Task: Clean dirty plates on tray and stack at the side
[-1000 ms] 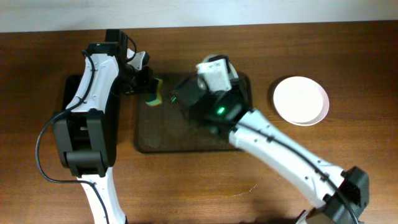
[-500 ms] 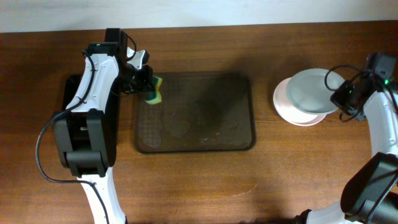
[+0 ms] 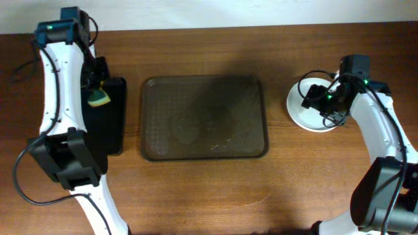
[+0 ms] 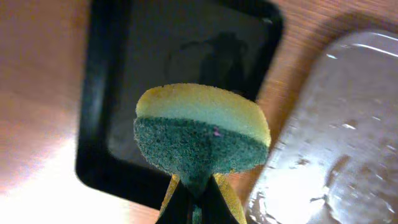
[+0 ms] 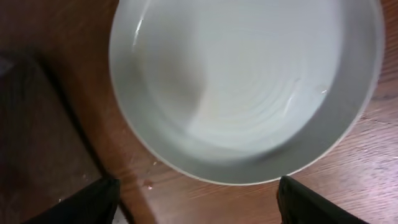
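The brown tray [image 3: 204, 119] lies in the middle of the table with no plates on it; its wet surface shows at the right of the left wrist view [image 4: 336, 143]. A white plate [image 3: 302, 116] [image 5: 249, 81] rests on the table to the right of the tray. My right gripper [image 3: 321, 101] [image 5: 199, 205] hovers just over the plate, jaws wide open and holding nothing. My left gripper [image 3: 98, 91] [image 4: 196, 208] is shut on a yellow and green sponge [image 3: 99, 98] [image 4: 202, 134], held above a black tray [image 3: 112, 121] [image 4: 180, 56].
The narrow black tray sits left of the brown tray with a strip of bare wood between them. The left arm's base [image 3: 65, 163] stands at the front left. The right arm [image 3: 379, 150] runs along the table's right side.
My right gripper carried a plate from the brown tray to the plate at the right, set it down and opened. My left arm moved the sponge left, off the brown tray, to above the black tray.
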`<control>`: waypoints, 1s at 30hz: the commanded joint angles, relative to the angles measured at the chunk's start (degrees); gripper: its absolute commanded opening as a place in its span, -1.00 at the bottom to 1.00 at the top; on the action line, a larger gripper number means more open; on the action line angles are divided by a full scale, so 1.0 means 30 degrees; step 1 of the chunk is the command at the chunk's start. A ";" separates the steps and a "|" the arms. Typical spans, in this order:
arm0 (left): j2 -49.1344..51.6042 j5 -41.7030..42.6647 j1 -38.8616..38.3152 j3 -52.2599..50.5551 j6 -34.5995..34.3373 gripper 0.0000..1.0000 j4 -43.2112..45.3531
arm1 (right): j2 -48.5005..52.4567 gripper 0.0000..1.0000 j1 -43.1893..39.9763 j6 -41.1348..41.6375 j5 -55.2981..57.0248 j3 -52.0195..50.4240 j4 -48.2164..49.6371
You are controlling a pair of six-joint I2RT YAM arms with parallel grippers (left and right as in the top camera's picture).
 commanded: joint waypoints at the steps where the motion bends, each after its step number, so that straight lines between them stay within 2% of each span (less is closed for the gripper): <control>1: 0.0138 -0.1035 0.0831 -0.1515 -0.0488 -0.97 0.0874 | -0.0211 0.70 0.1122 -0.0328 -0.0233 0.0364 -0.0124; 2: 0.0138 -0.1020 0.0933 -0.2186 -0.0488 -0.74 0.1319 | -0.0211 0.72 0.1355 -0.0328 -0.0226 0.0364 -0.0168; 3: 0.0138 -0.1027 0.0940 -0.2994 -0.0474 0.15 0.1705 | -0.0211 0.76 0.1566 -0.0328 -0.0233 0.0364 -0.0175; 4: 0.0138 -0.1027 0.0940 -0.3344 -0.0481 0.89 0.1836 | -0.0211 0.79 0.1676 -0.0321 -0.0240 0.0364 -0.0182; 5: 0.0138 -0.1027 0.0940 -0.3330 -0.0481 0.98 0.1858 | -0.0219 0.81 0.1683 -0.0321 -0.0248 0.0372 -0.0328; 8: -0.0022 -0.0437 0.0918 -0.2244 -0.0488 0.98 0.1195 | -0.0219 0.81 0.1683 -0.0328 -0.0168 0.1384 -0.2157; 11: -0.2149 0.1239 0.0889 0.0364 -0.0481 0.98 -0.0423 | -0.1035 0.80 0.1683 -0.0976 0.0000 0.4830 -0.5406; 13: -0.4546 0.2732 0.0889 0.0481 -0.0488 0.98 -0.1013 | -0.2470 0.80 0.1683 -0.0991 0.0350 0.6812 -0.6652; 16: -0.5552 0.2710 0.0889 0.0481 -0.0481 0.98 -0.1428 | -0.5705 0.83 0.1683 -0.1778 0.1406 0.8437 -0.7665; 17: -0.5544 0.2710 0.0889 0.0459 -0.0481 0.98 -0.1421 | -0.7329 0.94 0.1683 -0.1770 0.1494 0.8473 -0.7737; 20: -0.5544 0.2710 0.0889 0.0459 -0.0488 0.99 -0.1421 | -1.0994 0.97 0.1683 -0.1756 0.1486 0.8466 -0.8342; 24: -0.5544 0.2710 0.0889 0.0459 -0.0481 0.98 -0.1421 | -1.2284 0.97 0.1683 -0.1763 0.1501 0.8466 -0.8386; 27: -0.5544 0.2710 0.0896 0.0459 -0.0481 0.98 -0.1421 | -1.1992 0.97 0.1668 -0.1778 0.2127 0.8320 -1.0149; 29: -0.5544 0.2710 0.0896 0.0459 -0.0481 0.98 -0.1421 | -1.2692 0.97 0.1829 -0.1770 0.2994 0.6987 -0.9041; 30: -0.5544 0.2718 0.0889 0.0459 -0.0481 0.98 -0.1421 | -1.4185 0.97 0.2113 -0.1821 0.3155 0.4816 -0.7162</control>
